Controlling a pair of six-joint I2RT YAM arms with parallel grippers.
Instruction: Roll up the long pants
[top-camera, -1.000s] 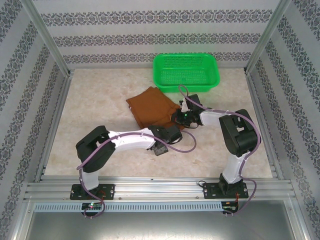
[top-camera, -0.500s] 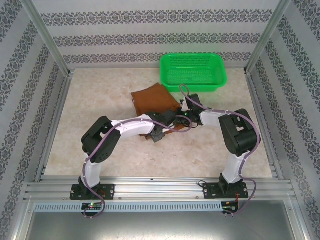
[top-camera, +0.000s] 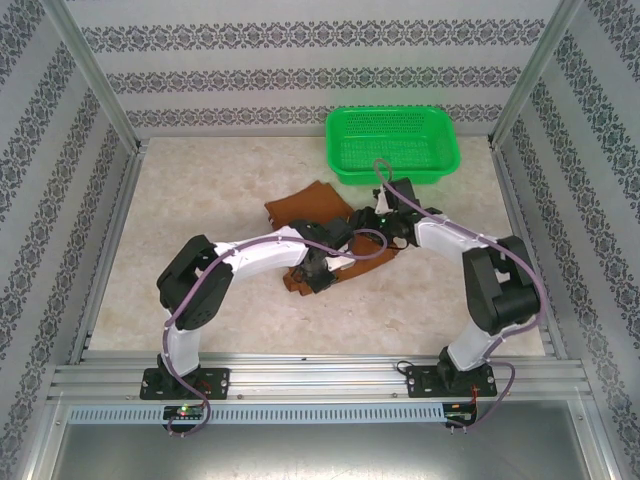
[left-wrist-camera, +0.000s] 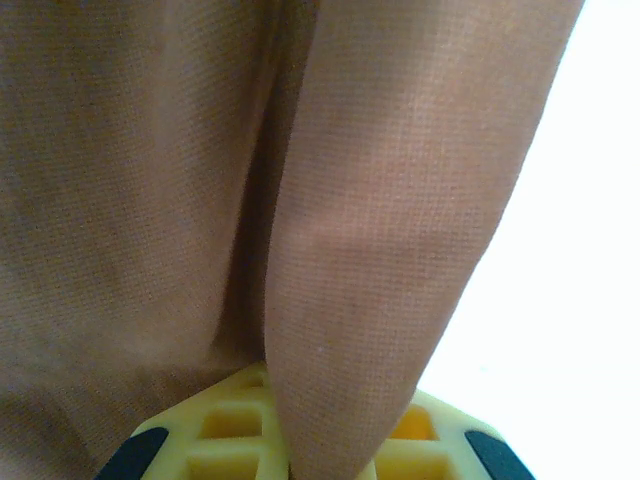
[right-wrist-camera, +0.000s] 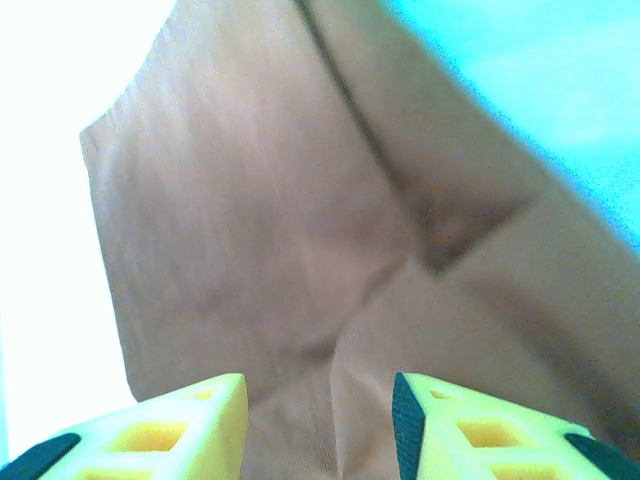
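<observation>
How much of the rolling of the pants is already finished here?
Done: no roll is visible; the long pants lie rumpled, partly folded. In hand: the left hand pinches a fold; the right hand straddles cloth, grip unclear. Remaining: flatten them, then roll them up.

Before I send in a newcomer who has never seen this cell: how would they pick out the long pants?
Start at the pale marbled table. Near its middle, on the near side of the green basket, lies a crumpled heap: the long pants. They are the only rust-brown cloth there, whereas the basket is rigid green mesh.
</observation>
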